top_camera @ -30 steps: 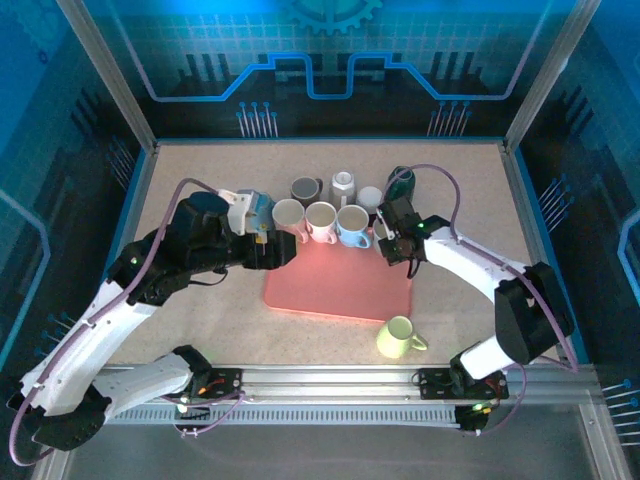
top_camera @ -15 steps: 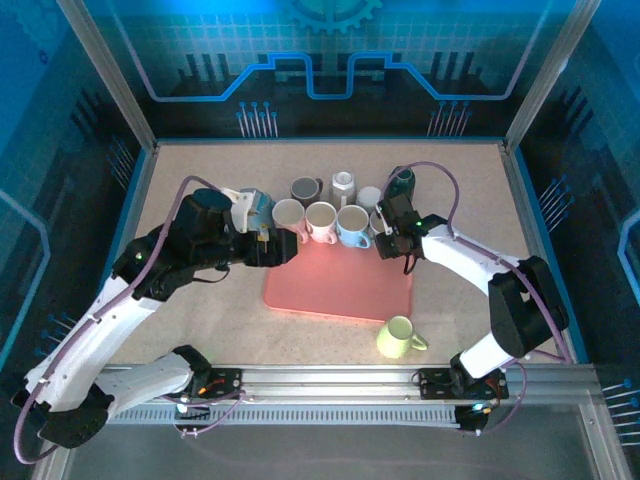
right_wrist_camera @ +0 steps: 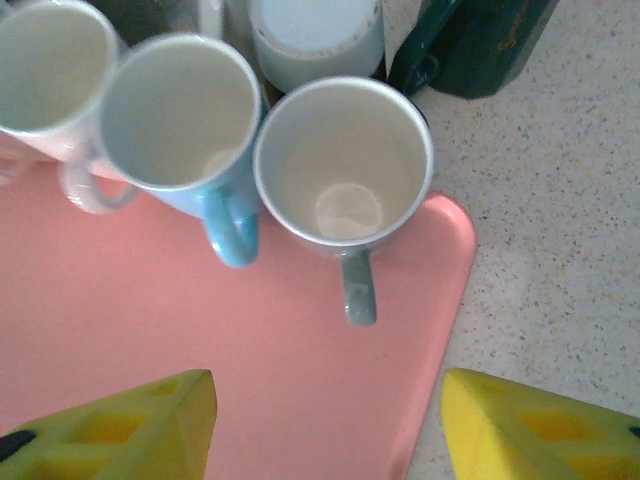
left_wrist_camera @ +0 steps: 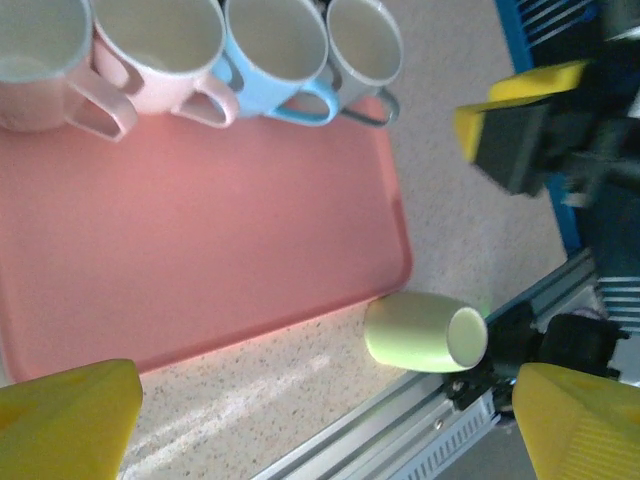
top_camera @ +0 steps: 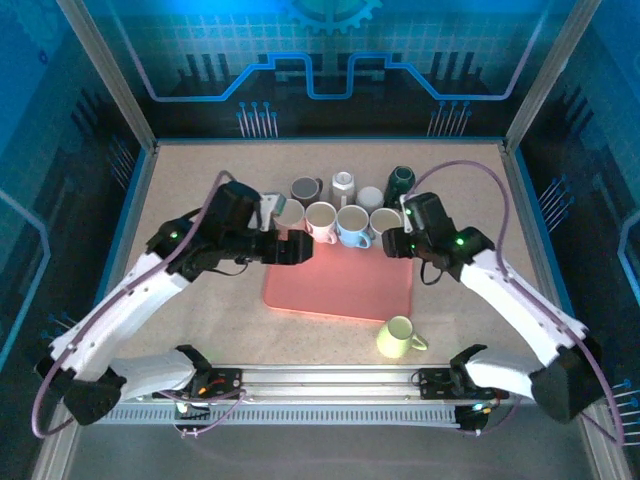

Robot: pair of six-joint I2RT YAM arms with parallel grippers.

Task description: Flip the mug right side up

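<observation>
A grey mug [right_wrist_camera: 343, 165] stands mouth-up on the far right corner of the pink tray [right_wrist_camera: 250, 370], its handle pointing toward me. My right gripper [right_wrist_camera: 330, 430] hovers open just in front of it, nothing between its yellow fingers [right_wrist_camera: 120, 430]. In the top view the same mug [top_camera: 385, 221] sits beside the right gripper [top_camera: 392, 243]. My left gripper [top_camera: 298, 248] hangs open over the tray's left part [top_camera: 330, 285], with nothing between its fingers. A light green mug [left_wrist_camera: 425, 332] lies on its side off the tray's near right corner, also seen from above as the green mug [top_camera: 400, 337].
Two pink mugs [left_wrist_camera: 160, 40] and a blue mug [left_wrist_camera: 275, 45] stand upright in a row on the tray's far edge. Behind them are a grey mug [top_camera: 305, 189], a white mug [top_camera: 343, 183] and a dark green one [top_camera: 401, 181]. A metal rail [top_camera: 330, 380] runs along the front.
My right gripper has opened and let go of the grey mug, which now stands upright on the tray. The left gripper has shifted right over the tray.
</observation>
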